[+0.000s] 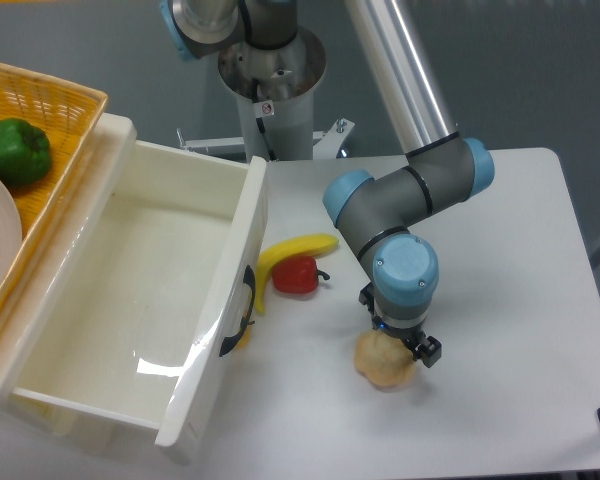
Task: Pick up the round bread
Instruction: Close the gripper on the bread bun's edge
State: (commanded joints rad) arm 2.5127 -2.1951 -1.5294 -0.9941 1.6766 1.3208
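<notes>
Round bread (382,362) lies on the white counter (520,300), lower centre-right of frame. End effector (396,342) sits directly over its upper edge, partly covering it; fingers are open. Red pepper (296,275) and banana (285,257) lie close together to the upper left.

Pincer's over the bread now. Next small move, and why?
Probably lower a touch more, then close. The pincer sits right on top of the round bread, hiding its upper part, and the bread lies on the table. Whether the fingers already straddle it can't be told from this view.
</notes>
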